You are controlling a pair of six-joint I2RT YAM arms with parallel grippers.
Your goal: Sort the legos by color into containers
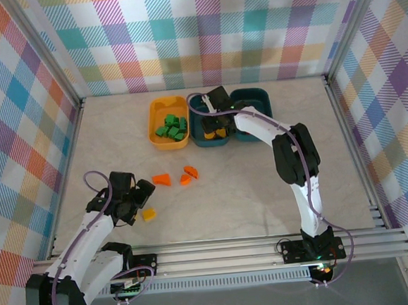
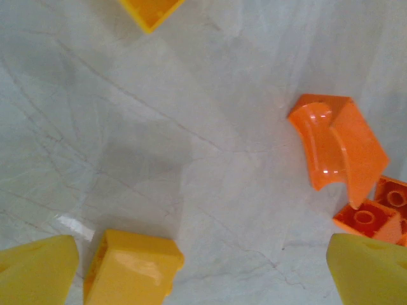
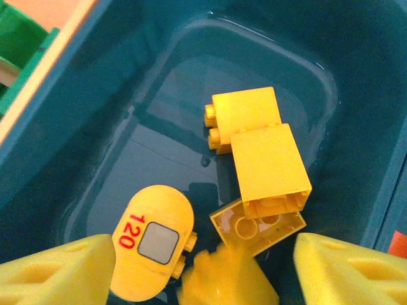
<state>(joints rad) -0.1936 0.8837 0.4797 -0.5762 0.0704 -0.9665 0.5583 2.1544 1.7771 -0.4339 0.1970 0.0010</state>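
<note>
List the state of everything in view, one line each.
left gripper, open, low over the table, one yellow lego ungripped between its fingers.
right gripper, open above the middle teal bin.
yellow-orange bin, holds green legos.
middle teal bin, holds yellow legos.
right teal bin, contents unclear.
orange-red legos, loose on the table.

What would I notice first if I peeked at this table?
Bright green bricks sit heaped in the yellow-orange bin at the far side. Beside it, the right end effector hangs open over yellow bricks in a teal bin. Orange bricks lie loose on the table.
</note>
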